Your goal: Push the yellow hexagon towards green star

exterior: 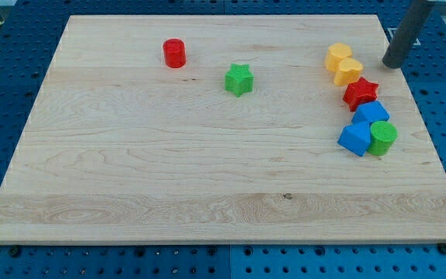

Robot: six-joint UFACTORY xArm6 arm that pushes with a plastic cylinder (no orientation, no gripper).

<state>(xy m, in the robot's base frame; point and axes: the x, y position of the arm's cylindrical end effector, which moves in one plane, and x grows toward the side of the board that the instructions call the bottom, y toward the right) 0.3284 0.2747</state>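
Observation:
The yellow hexagon lies near the board's upper right, touching a yellow heart-like block just below it. The green star sits left of them, in the upper middle. My tip is at the board's right edge, to the right of the yellow hexagon and apart from it.
A red star lies below the yellow blocks. Under it cluster two blue blocks and a green cylinder. A red cylinder stands at the upper left. The wooden board rests on a blue pegboard table.

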